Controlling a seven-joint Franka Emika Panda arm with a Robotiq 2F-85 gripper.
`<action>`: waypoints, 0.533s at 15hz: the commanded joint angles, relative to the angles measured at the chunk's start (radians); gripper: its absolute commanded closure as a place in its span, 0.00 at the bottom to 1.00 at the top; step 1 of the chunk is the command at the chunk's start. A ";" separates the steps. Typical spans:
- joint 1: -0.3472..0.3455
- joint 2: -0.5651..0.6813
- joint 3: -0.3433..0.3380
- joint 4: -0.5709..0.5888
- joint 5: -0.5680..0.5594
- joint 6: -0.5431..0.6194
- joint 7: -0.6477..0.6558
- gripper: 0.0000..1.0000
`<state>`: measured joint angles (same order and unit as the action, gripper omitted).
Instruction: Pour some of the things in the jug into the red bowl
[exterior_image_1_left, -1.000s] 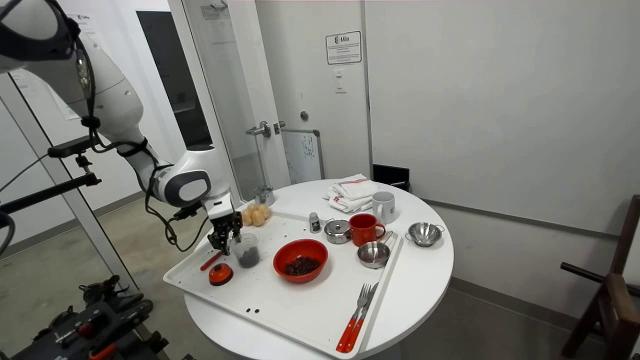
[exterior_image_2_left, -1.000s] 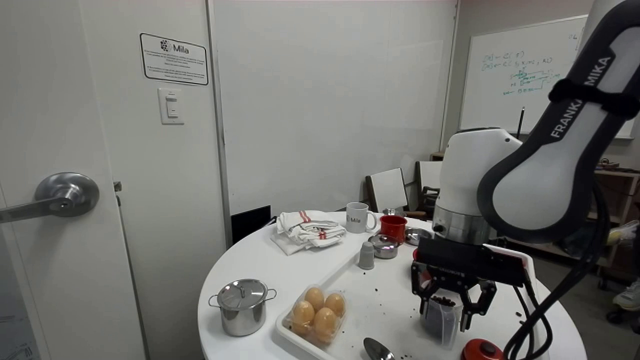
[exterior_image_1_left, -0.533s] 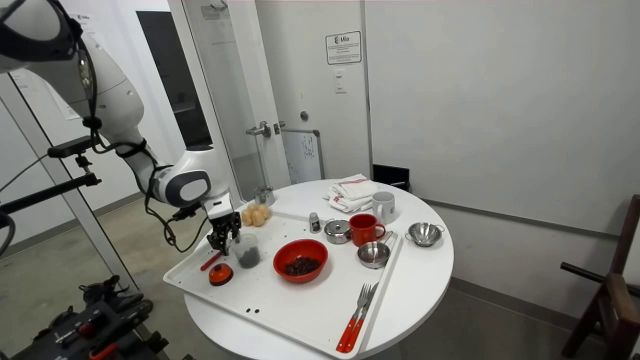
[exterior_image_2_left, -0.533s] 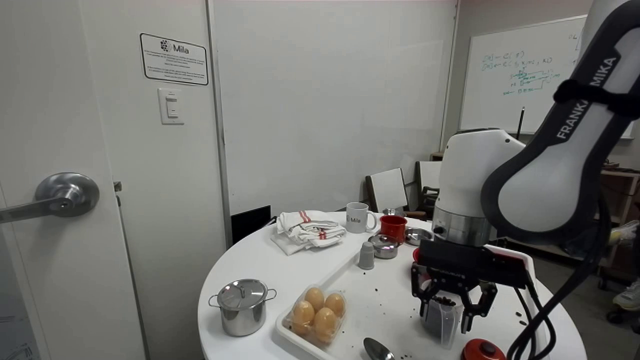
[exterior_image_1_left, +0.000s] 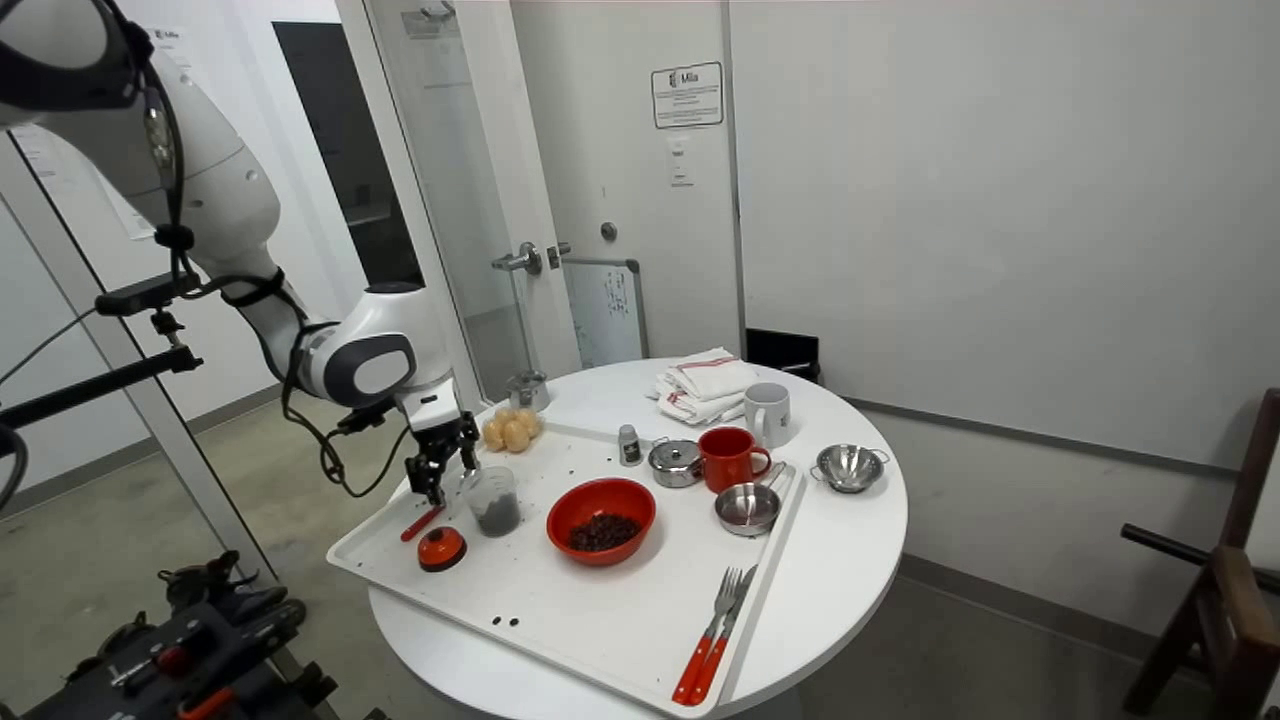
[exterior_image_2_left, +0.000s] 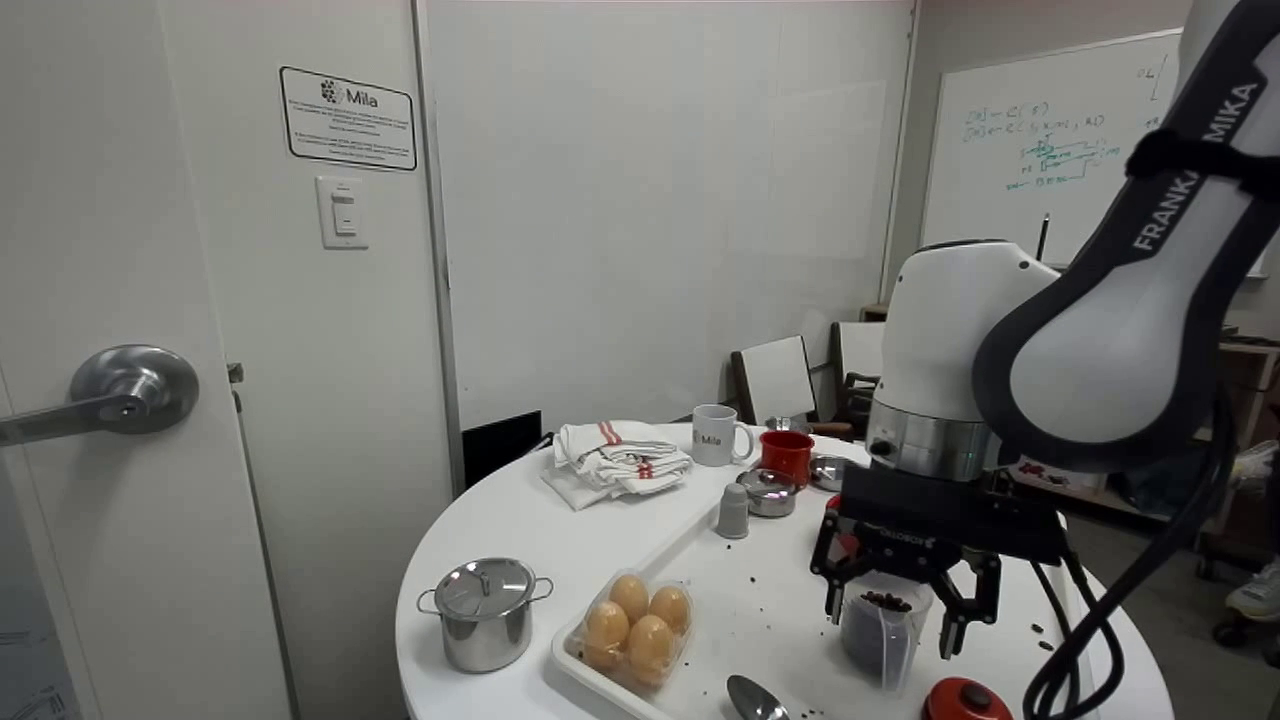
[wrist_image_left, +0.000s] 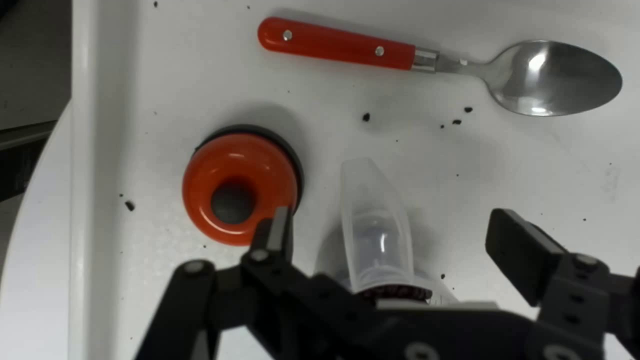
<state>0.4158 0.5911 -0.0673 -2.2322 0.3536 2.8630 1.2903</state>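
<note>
The fingers (wrist_image_left: 522, 257) are gaping wide, holding nothing. The translucent jug (exterior_image_1_left: 496, 510) is standing upright on the white tray (exterior_image_1_left: 560, 605), between them and the red bowl (exterior_image_1_left: 590, 497); its handle (wrist_image_left: 378, 225) is facing their gap, so the grasp is probably calling for a pinch across it.

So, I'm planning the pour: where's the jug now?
In an exterior view, the jug stands on the tray, left of the red bowl, near the orange dome.
</note>
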 joint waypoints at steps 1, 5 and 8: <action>-0.030 -0.049 0.029 -0.037 -0.027 -0.002 0.020 0.33; -0.042 -0.058 0.039 -0.040 -0.025 -0.004 0.021 0.64; -0.054 -0.062 0.040 -0.037 -0.019 -0.003 0.027 0.87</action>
<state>0.3910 0.5599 -0.0426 -2.2492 0.3536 2.8630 1.2904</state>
